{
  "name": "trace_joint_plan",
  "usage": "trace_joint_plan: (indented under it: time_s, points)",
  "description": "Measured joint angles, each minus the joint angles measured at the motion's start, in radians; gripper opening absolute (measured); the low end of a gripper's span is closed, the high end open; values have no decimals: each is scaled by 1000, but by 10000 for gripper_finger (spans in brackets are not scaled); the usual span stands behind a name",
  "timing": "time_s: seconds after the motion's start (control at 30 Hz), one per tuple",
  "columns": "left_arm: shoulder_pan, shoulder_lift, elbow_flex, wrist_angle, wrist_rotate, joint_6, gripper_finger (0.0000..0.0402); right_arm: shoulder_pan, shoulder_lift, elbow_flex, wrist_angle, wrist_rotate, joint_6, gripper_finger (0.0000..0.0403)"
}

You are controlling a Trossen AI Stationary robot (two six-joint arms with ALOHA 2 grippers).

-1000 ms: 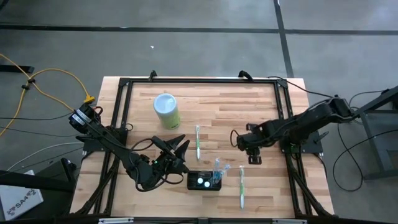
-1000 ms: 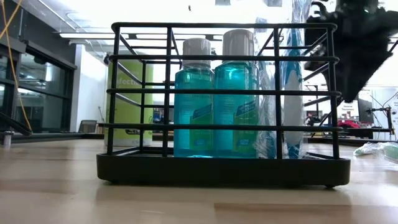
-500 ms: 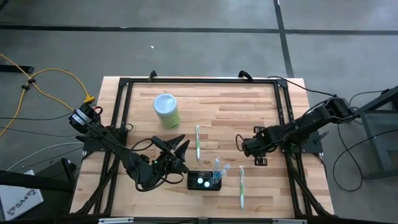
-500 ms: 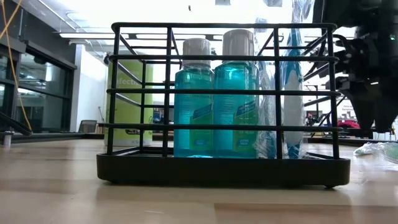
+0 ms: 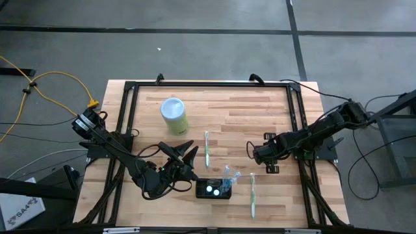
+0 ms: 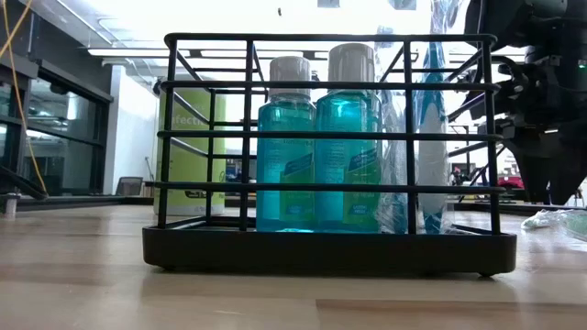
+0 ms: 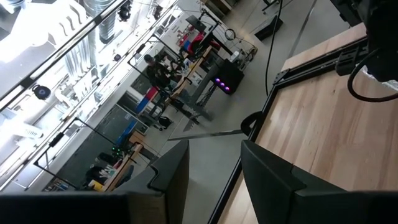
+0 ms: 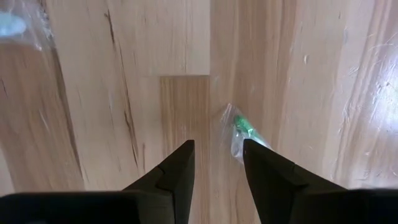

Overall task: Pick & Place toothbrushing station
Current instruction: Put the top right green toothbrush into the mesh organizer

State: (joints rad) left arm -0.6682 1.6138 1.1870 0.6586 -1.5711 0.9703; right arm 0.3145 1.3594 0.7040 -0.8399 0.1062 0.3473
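Observation:
The toothbrushing station (image 5: 203, 189) is a black wire-sided holder (image 6: 330, 249) standing on its base near the table's front edge. Two blue bottles (image 6: 316, 147) and wrapped brushes stand in it. My left gripper (image 5: 184, 151) hovers open, pointing level, just left of and behind the station; its wrist view shows nothing between its fingers (image 7: 214, 163). My right gripper (image 5: 258, 155) points down, open, low over bare wood to the right of the station (image 8: 217, 152). The green tip of a wrapped toothbrush (image 8: 242, 129) lies just beyond one of its fingers, untouched.
A pale green cylinder (image 5: 174, 116) stands at the back left. A green and white toothbrush (image 5: 207, 148) lies mid-table. A wrapped one (image 5: 253, 194) lies right of the station. A black frame (image 5: 208, 84) runs around the tabletop.
My right gripper has come down toward the table and shifted slightly toward the near edge, staying open. In the low view it has sunk from the top right corner to beside the station's right wall.

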Motion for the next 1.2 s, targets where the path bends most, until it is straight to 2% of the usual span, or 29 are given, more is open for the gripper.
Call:
trace_joint_plan:
  time_s: [0.23,0.43,0.67,0.97,1.2]
  points:
    - [0,0,0,0,1,0,138,0,0,0,57,12,138,128]
    - [0,0,0,0,5,-8,138,0,0,2,77,124,451,128]
    - [0,0,0,0,5,-34,138,0,0,2,68,119,739,128]
    - [0,0,0,0,5,-64,138,0,0,2,43,181,1000,128]
    - [0,0,0,0,5,-74,138,0,0,2,-29,173,1194,128]
